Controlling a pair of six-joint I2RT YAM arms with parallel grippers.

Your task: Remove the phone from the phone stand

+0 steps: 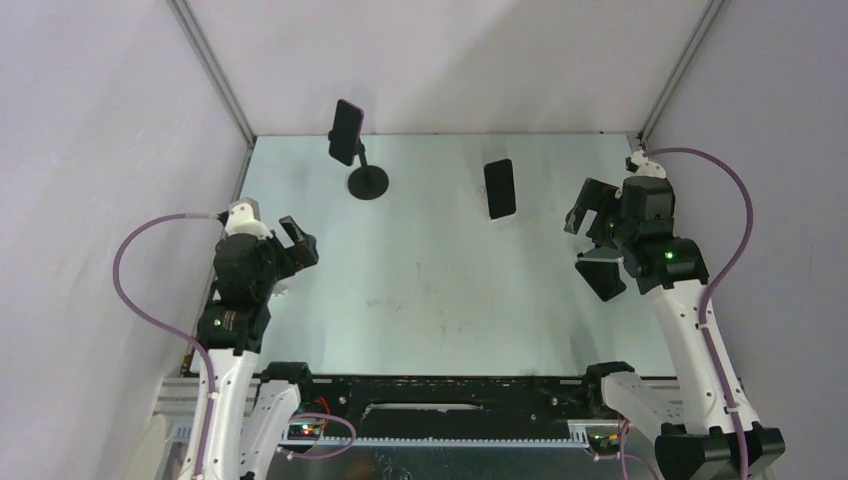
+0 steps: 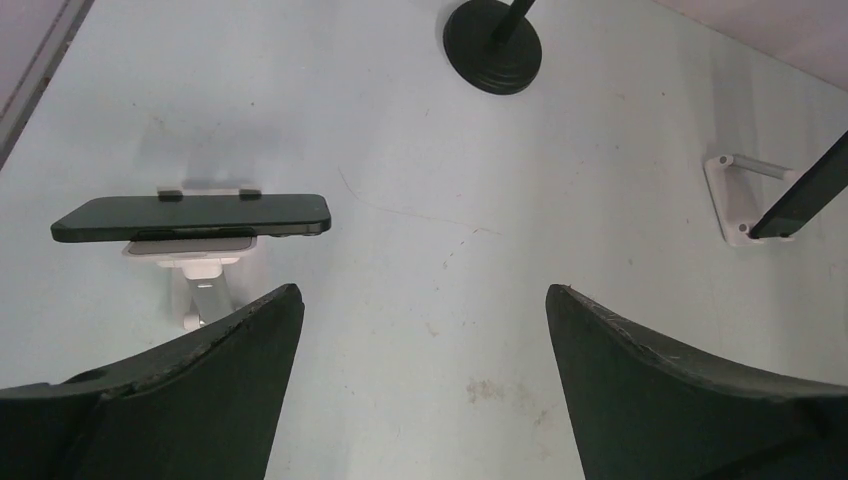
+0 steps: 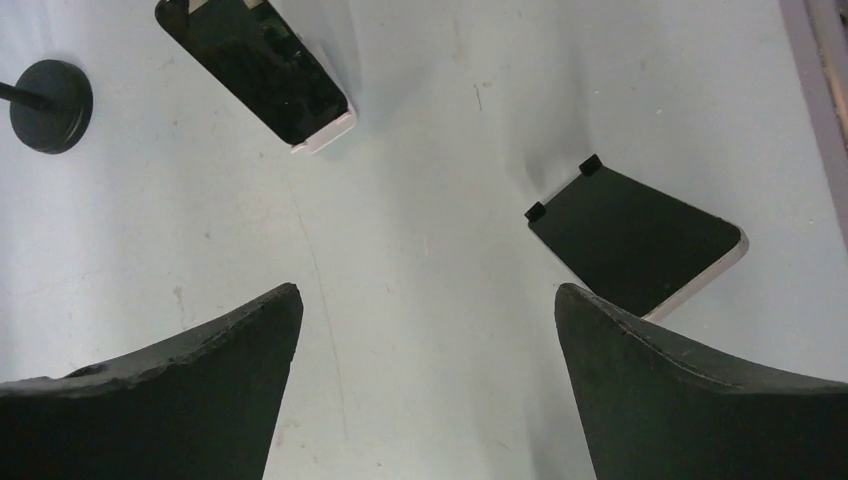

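A dark phone [image 1: 346,131] is clamped on a black pole stand with a round base [image 1: 368,183] at the back left. A second phone [image 1: 499,188] leans on a white stand at the back centre and also shows in the right wrist view [image 3: 255,65]. A third phone [image 1: 603,277] lies tilted on a white stand just under my right gripper [image 1: 592,212], which is open and empty. A fourth phone [image 2: 190,215] rests tilted on a white stand left of my left gripper [image 2: 422,290], which is open and empty. My left arm hides that phone in the top view.
The black round base [image 2: 493,45] stands ahead of my left gripper [image 1: 298,240]. The third phone [image 3: 635,235] lies close to the right finger of my right gripper [image 3: 428,288]. Grey walls close in the table on three sides.
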